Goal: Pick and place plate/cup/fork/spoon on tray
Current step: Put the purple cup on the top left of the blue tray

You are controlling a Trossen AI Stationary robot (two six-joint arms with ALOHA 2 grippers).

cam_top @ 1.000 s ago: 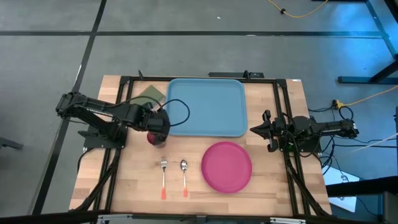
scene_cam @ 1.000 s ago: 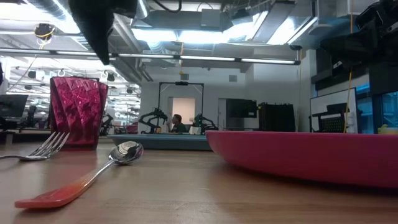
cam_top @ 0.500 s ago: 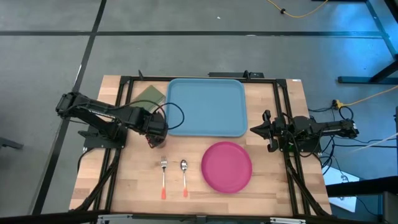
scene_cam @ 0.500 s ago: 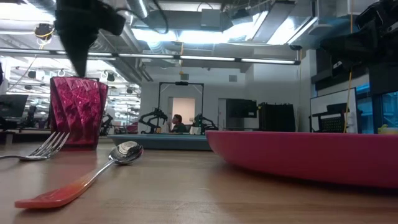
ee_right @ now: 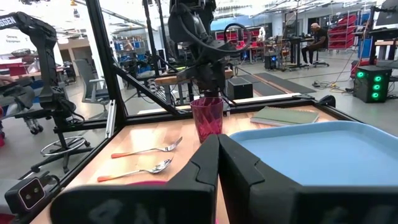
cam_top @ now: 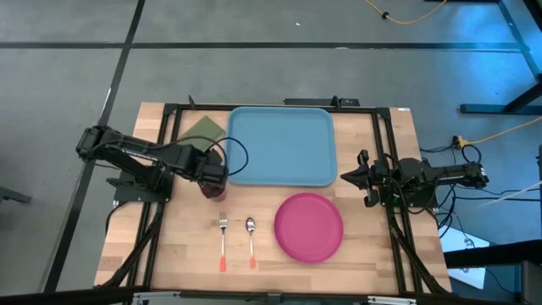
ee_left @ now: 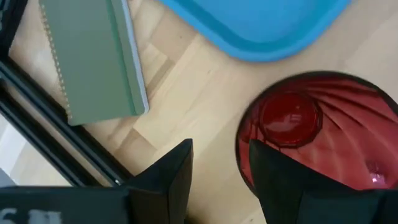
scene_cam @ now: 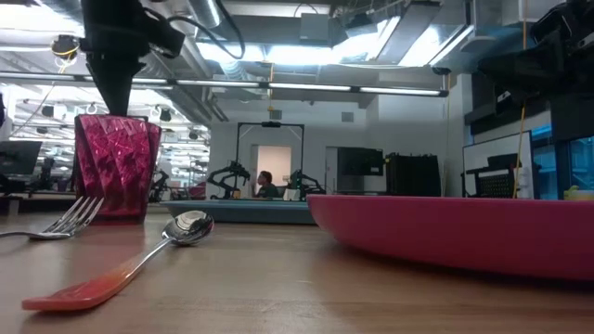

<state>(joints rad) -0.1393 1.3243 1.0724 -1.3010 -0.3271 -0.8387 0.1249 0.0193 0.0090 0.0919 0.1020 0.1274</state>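
From overhead, the left gripper (cam_top: 213,176) covered most of the cup (cam_top: 212,190), leaving only a sliver of dark red visible. At desk height, the plate (scene_cam: 455,232) ran off the picture's right edge and the fork (scene_cam: 58,221) off its left. The left wrist picture cropped the tray (ee_left: 261,25) to one corner and the cup's far rim.

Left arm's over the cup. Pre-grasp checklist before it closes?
1. Left gripper open: ok.
2. Fingers straddling the cup rim, one finger inside, one outside: ok.
3. Cup upright on the table: ok.
4. Tray free for the drop: ok.
5. Fork and spoon apart from the cup: ok.
6. Right gripper parked at the table's right edge, fingers together: ok.
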